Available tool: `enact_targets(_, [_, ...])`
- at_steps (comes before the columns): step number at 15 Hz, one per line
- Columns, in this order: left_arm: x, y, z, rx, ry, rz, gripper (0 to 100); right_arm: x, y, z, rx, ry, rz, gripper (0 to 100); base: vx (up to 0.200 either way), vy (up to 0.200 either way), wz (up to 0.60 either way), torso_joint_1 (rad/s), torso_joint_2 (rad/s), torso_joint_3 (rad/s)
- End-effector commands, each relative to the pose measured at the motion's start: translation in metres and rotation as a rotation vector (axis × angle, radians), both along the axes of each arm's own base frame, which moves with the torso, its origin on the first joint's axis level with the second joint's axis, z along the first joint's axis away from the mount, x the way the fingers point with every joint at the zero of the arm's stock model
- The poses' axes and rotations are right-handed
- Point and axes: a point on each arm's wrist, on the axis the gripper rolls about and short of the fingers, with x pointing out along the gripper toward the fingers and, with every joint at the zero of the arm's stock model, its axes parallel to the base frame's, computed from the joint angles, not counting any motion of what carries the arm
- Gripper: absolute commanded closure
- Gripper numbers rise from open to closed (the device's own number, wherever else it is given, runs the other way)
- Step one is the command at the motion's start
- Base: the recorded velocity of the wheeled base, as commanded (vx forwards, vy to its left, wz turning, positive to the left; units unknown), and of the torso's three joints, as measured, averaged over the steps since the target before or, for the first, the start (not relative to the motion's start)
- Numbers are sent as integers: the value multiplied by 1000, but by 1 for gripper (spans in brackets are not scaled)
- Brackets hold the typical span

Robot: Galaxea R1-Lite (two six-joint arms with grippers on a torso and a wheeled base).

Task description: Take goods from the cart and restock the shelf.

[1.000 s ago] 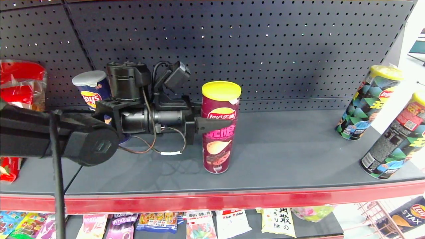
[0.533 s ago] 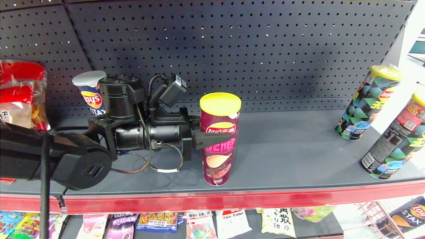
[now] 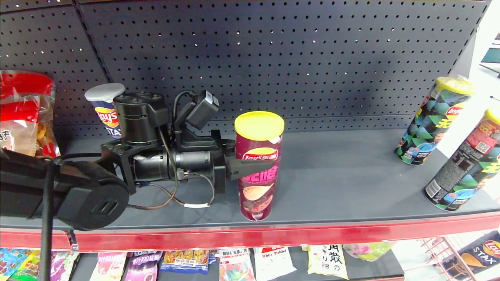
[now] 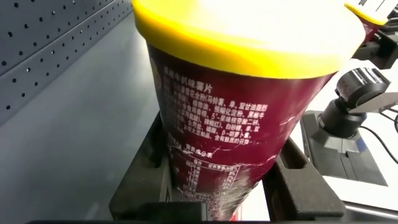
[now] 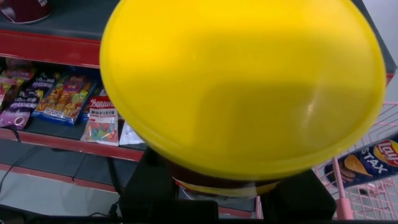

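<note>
A maroon chips can (image 3: 258, 171) with a yellow lid is upright on the grey shelf (image 3: 336, 175), close to its red front edge. My left gripper (image 3: 250, 168) comes in from the left and is shut on the can's middle. In the left wrist view the same can (image 4: 230, 124) sits between the black fingers (image 4: 146, 168). My right gripper (image 5: 224, 193) is shut on another can, whose yellow lid (image 5: 242, 87) hides most of its body. That can is in front of the shelf's red edge (image 5: 50, 46). A large black-and-green can (image 3: 461, 164) leans at the head view's right border.
A blue can with a grey lid (image 3: 103, 105) stands behind the left arm. Red snack bags (image 3: 23, 109) sit at far left. A green-patterned can (image 3: 433, 121) leans at the back right. Snack bags (image 3: 234, 261) fill the lower shelf. A pink cart (image 3: 441, 253) is at lower right.
My left gripper has drawn the maroon can away from the back panel toward the shelf's front edge. The other cans have not moved.
</note>
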Motion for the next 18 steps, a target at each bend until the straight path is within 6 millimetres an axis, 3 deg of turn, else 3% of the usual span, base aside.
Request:
enact_targets(1, [-1,0,-2,4,8,0,100,0,0,0,-1,3,1,100,0,0,0,0,0,0])
enact_targets(10, [-8,5,-13,9,5,10,100,1,0,-1,-1,9,3,100,0,0,0,0,0,0])
enact_targets(11, [-9,5,-14,10,8,10,0,1,0,-1,-1,9,3,100,0,0,0,0,0,0])
enact_targets(16, [-12,13,-15,14,17,38,0,3,0,2,-1,17,7,100,0,0,0,0,0,0])
enact_targets(18, [-20,27,-19,22,19,110,0,10,2,15,2,40,44,100,0,0,0,0,0,0])
